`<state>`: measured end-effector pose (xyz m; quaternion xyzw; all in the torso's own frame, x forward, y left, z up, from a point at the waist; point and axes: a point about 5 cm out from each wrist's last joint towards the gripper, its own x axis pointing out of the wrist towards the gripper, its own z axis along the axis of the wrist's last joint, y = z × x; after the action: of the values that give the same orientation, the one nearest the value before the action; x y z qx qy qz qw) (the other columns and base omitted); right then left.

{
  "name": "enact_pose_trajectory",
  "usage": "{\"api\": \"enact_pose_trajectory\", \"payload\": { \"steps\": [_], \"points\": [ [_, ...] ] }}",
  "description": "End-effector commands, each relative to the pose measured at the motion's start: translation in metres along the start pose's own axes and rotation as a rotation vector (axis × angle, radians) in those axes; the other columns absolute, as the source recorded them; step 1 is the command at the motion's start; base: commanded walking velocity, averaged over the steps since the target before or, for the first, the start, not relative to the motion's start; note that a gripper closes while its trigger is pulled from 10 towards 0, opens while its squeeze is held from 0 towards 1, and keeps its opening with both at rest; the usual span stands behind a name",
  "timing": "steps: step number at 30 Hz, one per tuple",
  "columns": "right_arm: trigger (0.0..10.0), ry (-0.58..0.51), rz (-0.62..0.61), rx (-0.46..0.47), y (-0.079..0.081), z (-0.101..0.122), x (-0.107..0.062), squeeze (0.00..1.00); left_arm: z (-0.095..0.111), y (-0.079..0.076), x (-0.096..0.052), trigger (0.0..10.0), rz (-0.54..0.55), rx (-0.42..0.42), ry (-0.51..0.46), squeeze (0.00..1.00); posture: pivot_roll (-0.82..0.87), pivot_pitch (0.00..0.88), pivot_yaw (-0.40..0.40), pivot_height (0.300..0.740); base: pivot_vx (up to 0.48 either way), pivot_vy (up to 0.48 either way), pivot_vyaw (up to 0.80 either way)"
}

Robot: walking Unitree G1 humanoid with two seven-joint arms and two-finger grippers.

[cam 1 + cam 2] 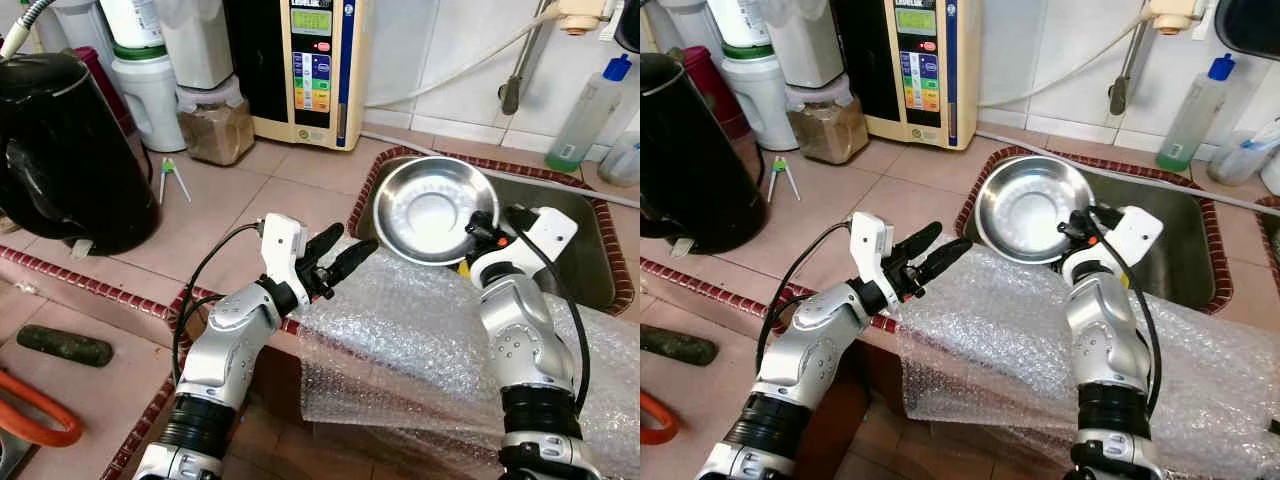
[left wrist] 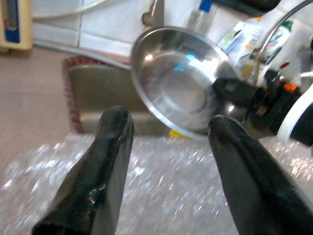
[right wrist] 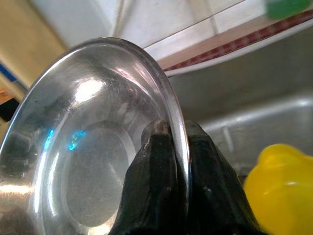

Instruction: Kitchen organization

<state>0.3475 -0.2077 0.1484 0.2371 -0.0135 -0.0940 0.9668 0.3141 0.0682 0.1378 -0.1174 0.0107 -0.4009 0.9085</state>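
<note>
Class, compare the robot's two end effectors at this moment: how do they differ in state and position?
The right end effector is shut on the rim of the steel bowl, holding it tilted over the sink; the left end effector is open and holds nothing. The left hovers over the bubble wrap, pointing at the bowl. Both have two black fingers.

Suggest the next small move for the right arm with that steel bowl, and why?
Probably lower the steel bowl into the sink. The right gripper pinches its rim, holding it tilted over the sink, and bubble wrap covers only the near edge, so setting it straight down looks feasible.
</note>
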Motion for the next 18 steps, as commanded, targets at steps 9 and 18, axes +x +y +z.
{"api": "enact_pose_trajectory", "payload": {
  "steps": [9,18],
  "points": [
    [0.0,0.042,-0.398,0.012,-0.055,-0.002,0.014,0.0,-0.013,-0.004,-0.009,10.0,-0.014,0.073,0.102,1.0,-0.01,0.065,0.045,0.74,0.0,0.0,0.0],
    [10.0,0.099,-0.393,0.021,-0.052,-0.015,0.018,0.03,-0.015,-0.006,-0.01,10.0,-0.015,0.071,0.117,1.0,0.01,0.07,0.044,0.74,0.0,0.0,0.0]
  ]
}}
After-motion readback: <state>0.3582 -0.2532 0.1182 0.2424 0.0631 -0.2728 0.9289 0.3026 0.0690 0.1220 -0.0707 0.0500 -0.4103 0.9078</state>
